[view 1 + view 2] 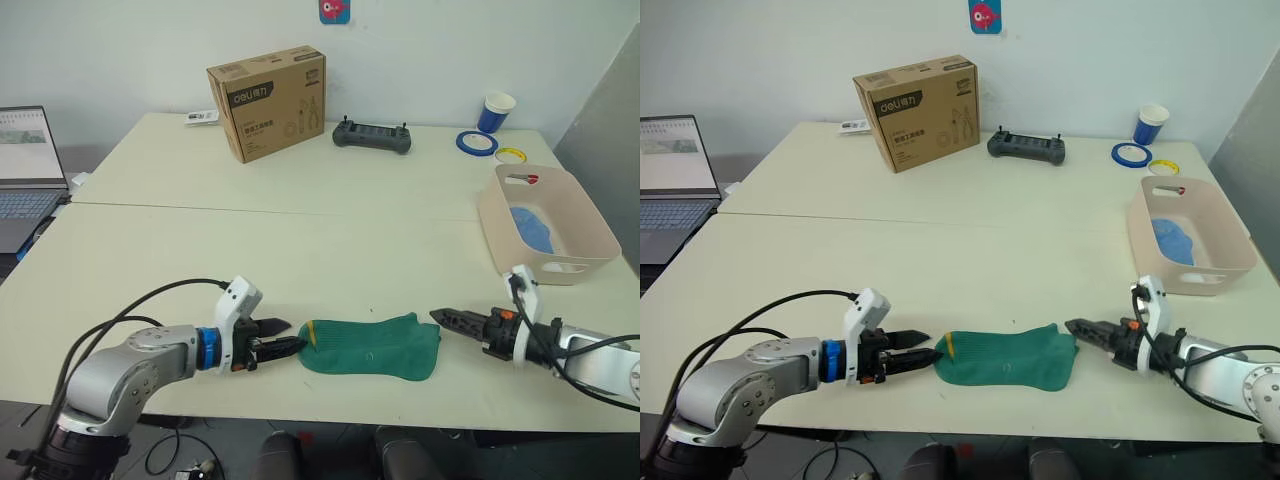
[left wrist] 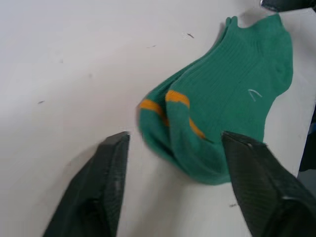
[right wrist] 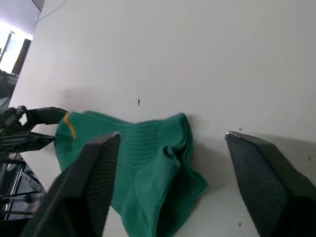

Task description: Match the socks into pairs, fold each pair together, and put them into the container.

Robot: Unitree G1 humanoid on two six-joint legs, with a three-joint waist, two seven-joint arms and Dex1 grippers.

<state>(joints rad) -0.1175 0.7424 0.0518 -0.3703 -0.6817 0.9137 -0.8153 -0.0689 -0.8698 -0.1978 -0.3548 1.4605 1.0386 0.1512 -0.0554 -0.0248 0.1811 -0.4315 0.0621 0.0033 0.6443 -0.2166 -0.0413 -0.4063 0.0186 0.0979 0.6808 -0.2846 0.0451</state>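
Observation:
Two dark green socks [image 1: 372, 346] with yellow toe stripes lie stacked flat as a pair at the table's front centre. My left gripper [image 1: 292, 335] is open at the toe end, its fingers [image 2: 111, 168] straddling the toe just short of it. My right gripper [image 1: 440, 318] is open at the cuff end, a small gap from the fabric, with nothing between its fingers [image 3: 98, 168]. The pale pink container [image 1: 497, 228] stands at the right edge, behind my right arm, with light blue socks [image 1: 530, 228] lying inside.
A brown cardboard box [image 1: 268, 102] and a black controller [image 1: 372, 137] sit at the back. A blue paper cup [image 1: 497, 112] and tape rolls [image 1: 476, 143] are back right. A laptop [image 1: 25, 170] is at the far left.

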